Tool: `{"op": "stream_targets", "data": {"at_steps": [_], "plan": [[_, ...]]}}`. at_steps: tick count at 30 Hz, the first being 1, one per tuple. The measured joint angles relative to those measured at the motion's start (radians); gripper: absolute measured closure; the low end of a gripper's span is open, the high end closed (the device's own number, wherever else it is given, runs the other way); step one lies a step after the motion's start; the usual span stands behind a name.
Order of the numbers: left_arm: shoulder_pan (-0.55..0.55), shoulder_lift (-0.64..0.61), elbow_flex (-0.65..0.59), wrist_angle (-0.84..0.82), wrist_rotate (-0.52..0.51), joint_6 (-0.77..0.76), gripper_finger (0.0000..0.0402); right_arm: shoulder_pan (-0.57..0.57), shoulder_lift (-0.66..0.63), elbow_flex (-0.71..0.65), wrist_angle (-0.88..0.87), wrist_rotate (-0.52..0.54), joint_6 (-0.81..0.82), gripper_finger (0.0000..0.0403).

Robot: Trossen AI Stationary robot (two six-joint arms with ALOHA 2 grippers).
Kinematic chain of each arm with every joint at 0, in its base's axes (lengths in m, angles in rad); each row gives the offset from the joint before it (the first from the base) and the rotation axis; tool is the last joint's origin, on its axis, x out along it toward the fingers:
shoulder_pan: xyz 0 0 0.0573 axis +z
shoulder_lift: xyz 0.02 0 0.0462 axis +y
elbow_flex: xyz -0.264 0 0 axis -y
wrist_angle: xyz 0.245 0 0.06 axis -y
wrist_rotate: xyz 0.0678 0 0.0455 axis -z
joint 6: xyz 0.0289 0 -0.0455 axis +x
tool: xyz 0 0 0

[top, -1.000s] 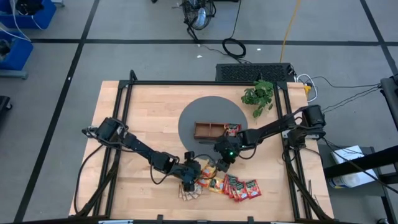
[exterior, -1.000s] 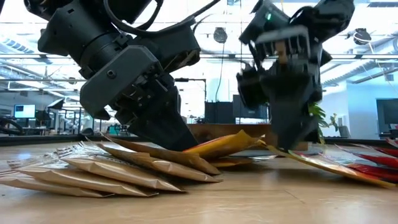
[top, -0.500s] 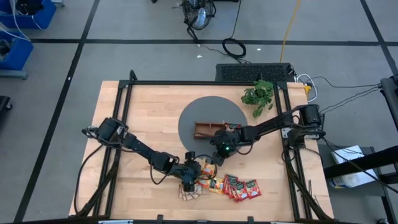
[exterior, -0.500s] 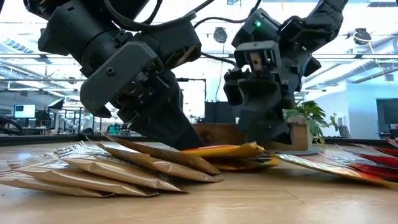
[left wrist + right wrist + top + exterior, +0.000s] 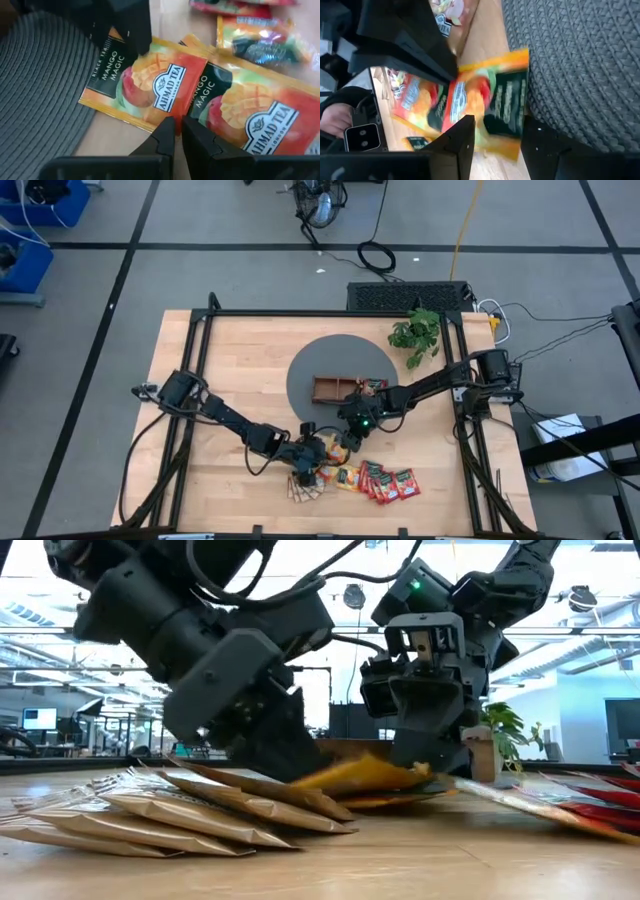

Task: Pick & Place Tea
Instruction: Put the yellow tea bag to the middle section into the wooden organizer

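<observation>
An orange tea sachet (image 5: 150, 85) lies on the wood beside the grey round mat (image 5: 300, 380), next to a second orange one (image 5: 250, 115). My left gripper (image 5: 178, 131) is shut at the first sachet's near edge. My right gripper (image 5: 502, 145) comes from the mat side and is open, with one finger on each side of the same sachet (image 5: 492, 107) at its far end. I cannot tell whether those fingers touch it. In the low view the sachet (image 5: 350, 775) arches up between the two grippers. More tea sachets, tan (image 5: 305, 490) and red (image 5: 390, 483), lie near the front edge. My left gripper sets its shut fingertips (image 5: 167, 131) against the orange sachet's near long edge (image 5: 157, 122), close to the corner that meets the neighbouring sachet. The fingers slant down from the table's left. Whether any foil is caught between them does not show.
A brown wooden tray (image 5: 345, 388) stands on the mat, with a red sachet (image 5: 374, 387) in its right compartment. A green plant (image 5: 418, 332) stands at the far right. A fan of tan sachets (image 5: 150, 815) lies in front of the left gripper. Bare wood stretches to the table's left.
My right gripper has sunk and moved a little toward the table's left, coming down over the orange sachet opposite my left gripper. The sachet lay flatter half a second ago and now bulges upward in its middle.
</observation>
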Motion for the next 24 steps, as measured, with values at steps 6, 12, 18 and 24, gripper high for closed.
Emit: {"op": "stream_targets", "data": {"at_steps": [6,12,18,24], "plan": [[0.016,0.021,0.001,0.017,0.012,-0.003,0.0366,0.003,0.000,0.000,-0.009,-0.006,-0.039,0.0304],[0.015,0.021,0.001,0.012,0.011,0.000,0.0366,0.005,0.002,-0.001,-0.001,0.003,-0.109,0.0391],[0.012,0.015,0.000,0.005,0.012,0.017,0.0366,0.008,-0.005,-0.002,0.001,0.002,-0.153,0.0396],[-0.022,-0.044,-0.004,-0.049,-0.002,0.072,0.0366,0.025,-0.076,-0.002,0.000,0.004,-0.232,0.0400]]}}
